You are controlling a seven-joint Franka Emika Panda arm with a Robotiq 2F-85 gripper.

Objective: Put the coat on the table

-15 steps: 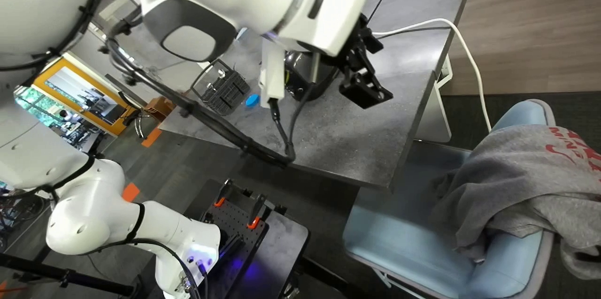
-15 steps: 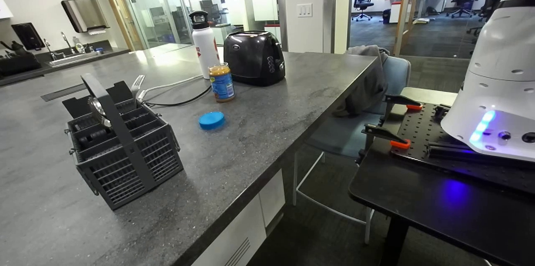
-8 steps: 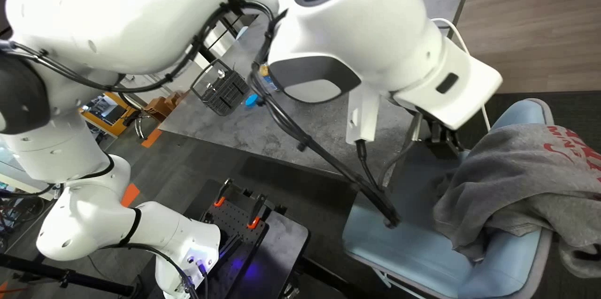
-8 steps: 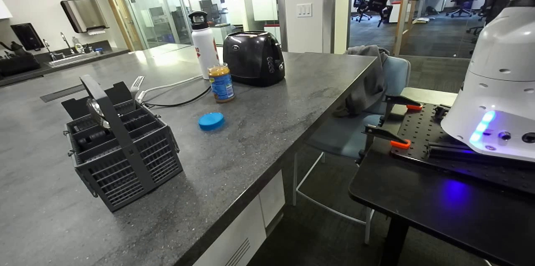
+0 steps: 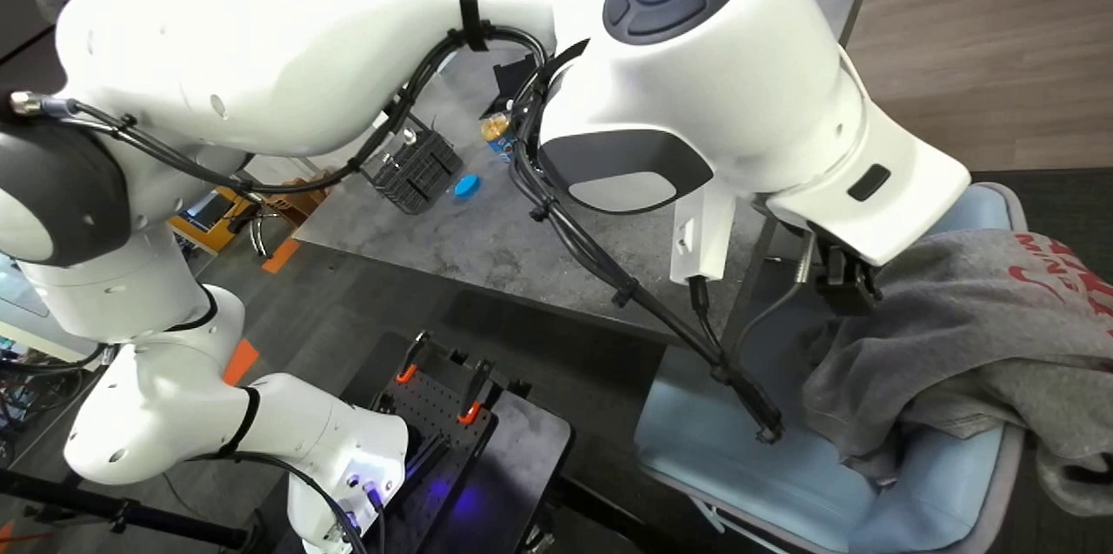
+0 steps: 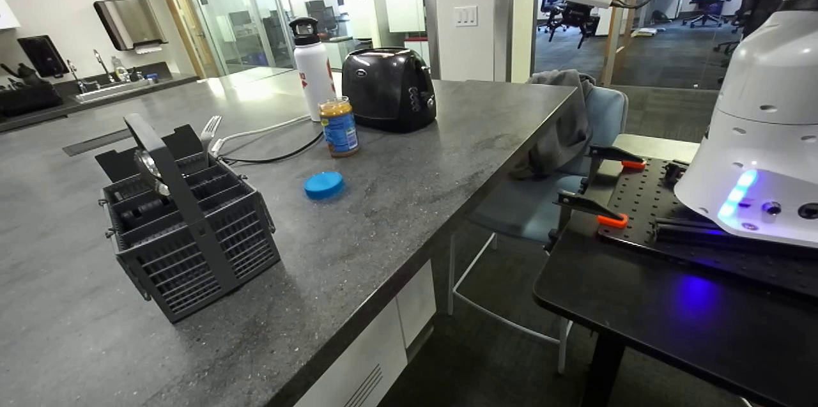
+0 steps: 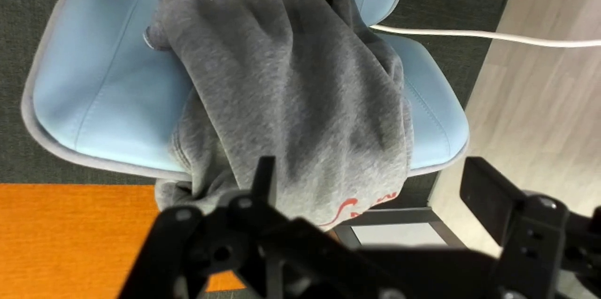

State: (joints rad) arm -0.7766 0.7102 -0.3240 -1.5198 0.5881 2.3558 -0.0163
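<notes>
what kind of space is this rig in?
Likely an office kitchen or break area: a toaster stands on the table, there's a sink along the far wall, and glass-walled rooms show in the background.

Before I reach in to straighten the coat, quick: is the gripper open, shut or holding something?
Gripper: open, holding nothing; the coat is draped over the chair.

The bent arm holds its tool downward, spread wide.
</notes>
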